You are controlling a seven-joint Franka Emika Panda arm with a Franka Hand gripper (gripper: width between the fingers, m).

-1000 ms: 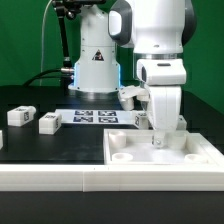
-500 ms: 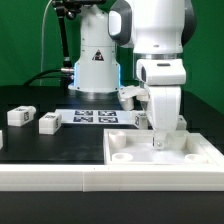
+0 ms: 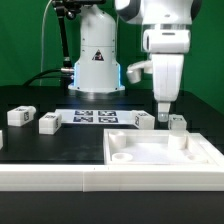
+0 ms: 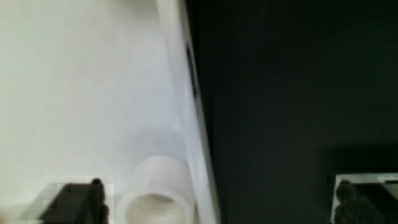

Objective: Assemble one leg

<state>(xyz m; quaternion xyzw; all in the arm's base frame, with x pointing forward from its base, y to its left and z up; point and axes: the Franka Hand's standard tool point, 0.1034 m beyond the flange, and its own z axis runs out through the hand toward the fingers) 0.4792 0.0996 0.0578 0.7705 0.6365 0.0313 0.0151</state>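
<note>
While your gripper [image 3: 163, 116] hangs above the far edge of the panel [image 3: 165, 160], its fingers [image 4: 71, 203] stand wide apart, gripping nothing. You have the leg [image 3: 178, 124] on the table [image 3: 30, 142] near it, toward the exterior view's right, another leg [image 3: 140, 120] on the opposite side.

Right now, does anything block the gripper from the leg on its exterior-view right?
Nothing visible does. The gripper hangs open and empty above the panel at its far rim; that leg stands unobstructed just behind the rim.

We log two legs [image 3: 48, 122] at the exterior view's left of the marker board [image 3: 93, 116], the socketed panel [image 3: 150, 152] before it.
</note>
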